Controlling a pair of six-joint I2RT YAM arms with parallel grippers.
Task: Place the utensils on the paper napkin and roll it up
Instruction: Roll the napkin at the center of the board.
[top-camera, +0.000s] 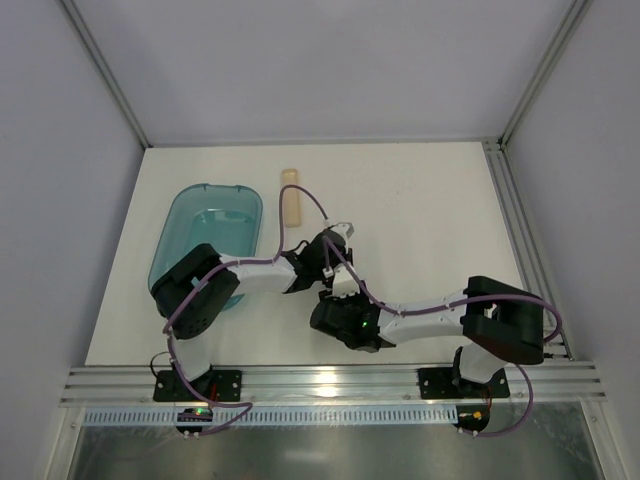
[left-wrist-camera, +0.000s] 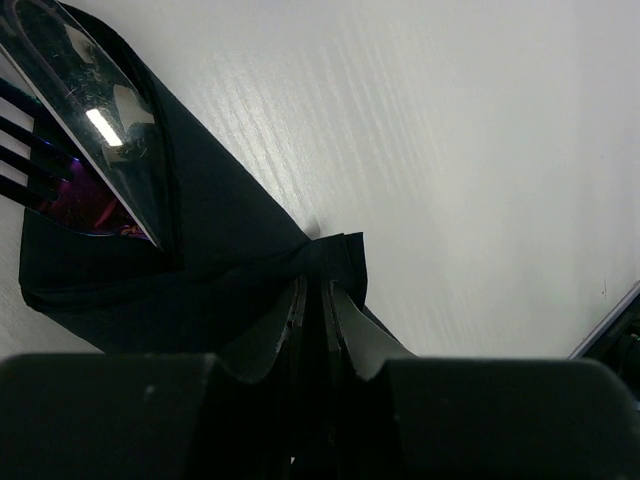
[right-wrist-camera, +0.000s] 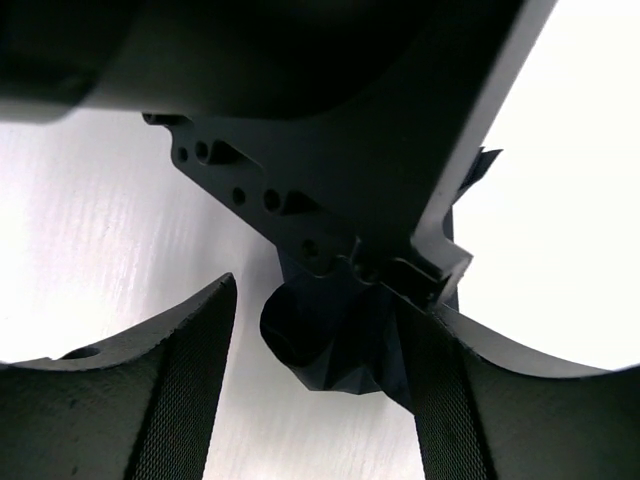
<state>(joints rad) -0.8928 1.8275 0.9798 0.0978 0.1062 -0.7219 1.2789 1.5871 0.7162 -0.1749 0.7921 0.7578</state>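
The left gripper (left-wrist-camera: 315, 300) pinches a corner of the dark napkin (left-wrist-camera: 220, 230) near the tabletop's (top-camera: 430, 200) middle, with the knife (left-wrist-camera: 95, 115) and fork (left-wrist-camera: 20, 150) tucked in its folds. The right gripper (right-wrist-camera: 325, 335), fingers spread, straddles the napkin's bunched end. A teal tub (top-camera: 205, 225) sits by the left edge.

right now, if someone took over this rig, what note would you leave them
Left hand: shut on a pinched fold of the thin dark navy paper napkin.
Right hand: open, straddling the napkin's bunched end, apparently not gripping.
Shiny metal knife and dark fork tines lie on the napkin, partly wrapped.
Done: utensils placed, wrapping started.
Left: finish rolling.
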